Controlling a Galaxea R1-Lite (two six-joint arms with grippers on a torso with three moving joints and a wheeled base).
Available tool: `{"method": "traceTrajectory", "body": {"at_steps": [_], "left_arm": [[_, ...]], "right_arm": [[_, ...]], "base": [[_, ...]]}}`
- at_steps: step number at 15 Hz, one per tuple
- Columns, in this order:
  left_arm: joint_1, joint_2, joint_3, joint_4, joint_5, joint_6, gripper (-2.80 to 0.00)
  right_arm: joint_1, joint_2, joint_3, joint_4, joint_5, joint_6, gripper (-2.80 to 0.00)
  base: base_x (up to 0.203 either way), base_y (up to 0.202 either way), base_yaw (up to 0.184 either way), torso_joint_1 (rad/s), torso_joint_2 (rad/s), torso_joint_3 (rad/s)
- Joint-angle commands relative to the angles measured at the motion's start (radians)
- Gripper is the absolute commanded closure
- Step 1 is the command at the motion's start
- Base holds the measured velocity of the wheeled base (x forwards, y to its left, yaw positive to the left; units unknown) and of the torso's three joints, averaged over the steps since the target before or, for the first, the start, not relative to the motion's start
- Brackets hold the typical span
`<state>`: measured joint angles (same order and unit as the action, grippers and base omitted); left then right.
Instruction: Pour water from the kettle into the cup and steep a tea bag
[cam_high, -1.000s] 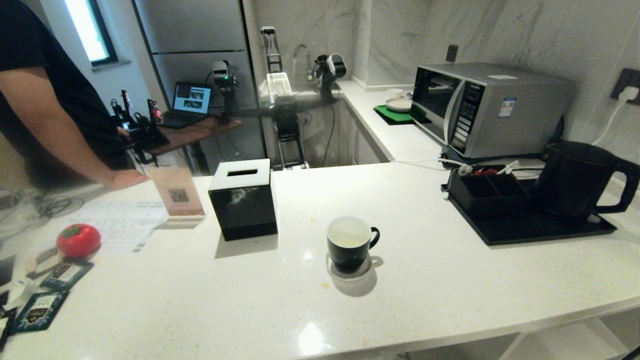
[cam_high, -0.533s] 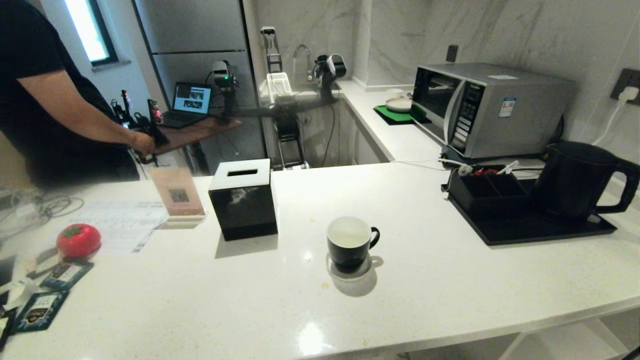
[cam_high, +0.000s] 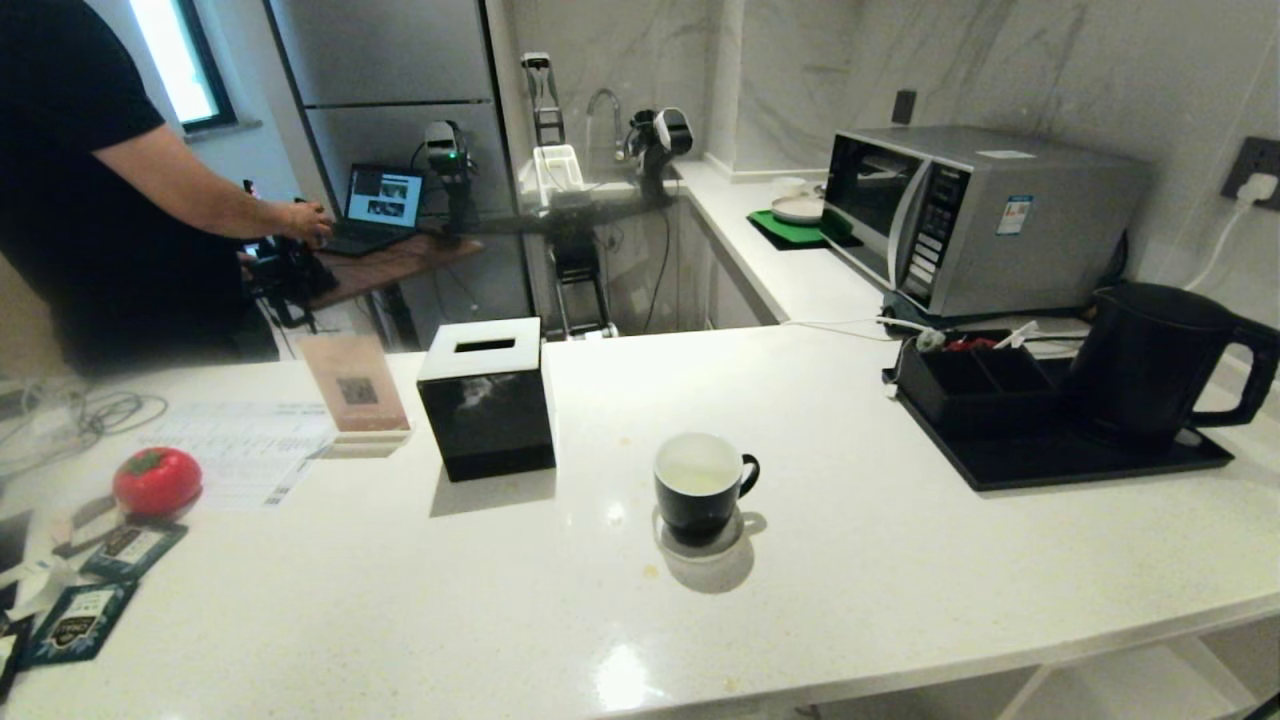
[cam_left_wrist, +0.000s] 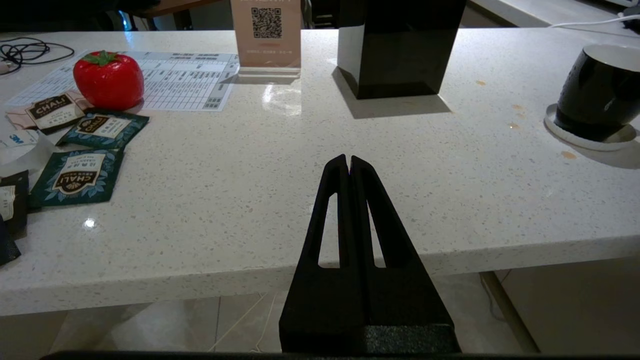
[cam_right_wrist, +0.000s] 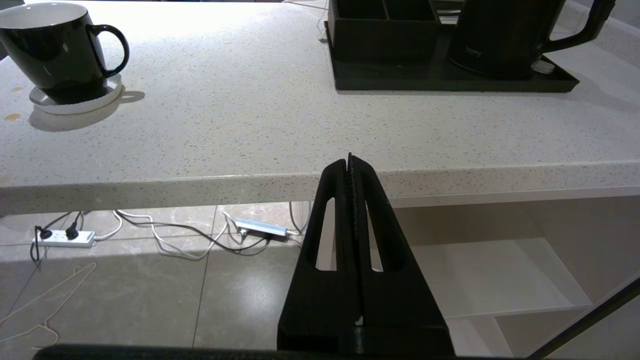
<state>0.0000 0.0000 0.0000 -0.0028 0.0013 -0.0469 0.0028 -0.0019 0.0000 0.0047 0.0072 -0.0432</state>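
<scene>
The black cup (cam_high: 700, 487) stands on a white coaster mid-counter, handle to the right. A pale, faintly yellowish pool of water (cam_high: 692, 482) lies low in its white inside. The tall black kettle (cam_high: 1148, 362) stands on a black tray (cam_high: 1050, 462) at the far right, handle pointing right. No tea bag is in the cup. My left gripper (cam_left_wrist: 348, 160) is shut and empty just over the counter's front edge, well short of the cup (cam_left_wrist: 597, 92). My right gripper (cam_right_wrist: 349, 162) is shut and empty below the counter's edge, between the cup (cam_right_wrist: 52, 47) and the kettle (cam_right_wrist: 500, 37).
A black tissue box (cam_high: 487, 398) and a QR sign (cam_high: 355, 390) stand left of the cup. A red tomato-shaped object (cam_high: 157, 480) and teal sachets (cam_high: 85, 612) lie at the far left. A microwave (cam_high: 985, 215) is behind the tray. A person (cam_high: 90, 190) stands at the back left.
The person's hand has lifted off the counter and gone to the desk behind. Cup, kettle and the rest on the counter have not moved.
</scene>
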Motion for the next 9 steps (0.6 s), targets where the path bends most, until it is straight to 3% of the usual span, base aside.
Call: {"method": "traceTrajectory", "body": {"at_steps": [1, 9], "left_arm": [[0.0, 0.002, 0.0, 0.0, 0.0, -0.001, 0.0], [0.0, 0.002, 0.0, 0.0, 0.0, -0.001, 0.0]], "right_arm": [[0.0, 0.003, 0.0, 0.0, 0.0, 0.0, 0.0], [0.0, 0.003, 0.0, 0.0, 0.0, 0.0, 0.0]], "base": [[0.0, 0.0, 0.0, 0.0, 0.0, 0.0], [0.0, 0.0, 0.0, 0.0, 0.0, 0.0]]}}
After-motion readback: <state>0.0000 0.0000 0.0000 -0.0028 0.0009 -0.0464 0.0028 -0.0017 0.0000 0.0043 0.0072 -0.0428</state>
